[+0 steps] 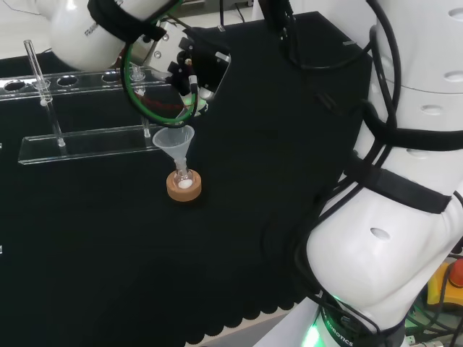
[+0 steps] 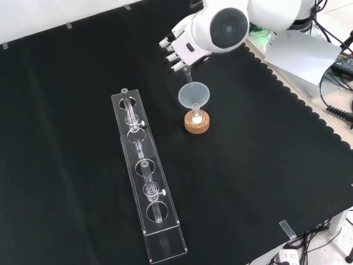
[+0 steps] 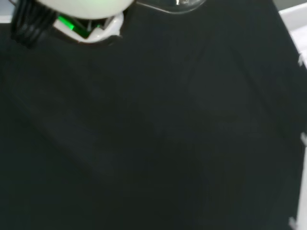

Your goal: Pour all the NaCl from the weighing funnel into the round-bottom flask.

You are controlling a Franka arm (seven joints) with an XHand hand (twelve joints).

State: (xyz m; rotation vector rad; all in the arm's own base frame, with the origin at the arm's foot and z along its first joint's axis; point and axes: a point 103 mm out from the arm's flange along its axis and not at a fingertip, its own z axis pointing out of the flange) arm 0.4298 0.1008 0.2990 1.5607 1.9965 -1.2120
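The hand (image 2: 182,47), fingers curled around a thin, fragile-looking glass weighing funnel (image 2: 188,77) best gripped by its stem, tips it above the funnel-topped round-bottom flask (image 2: 196,116) on its cork ring (image 2: 197,126) mid-surface.

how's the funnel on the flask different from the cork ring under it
The funnel is clear and see-through; the cork ring is opaque tan. The funnel is a wide cone narrowing to a stem that points down into the flask; the cork ring is a low, flat ring lying on the black cloth. The funnel sits raised above the flask; the cork ring sits beneath it as its stand. Both are round and centred on the flask.
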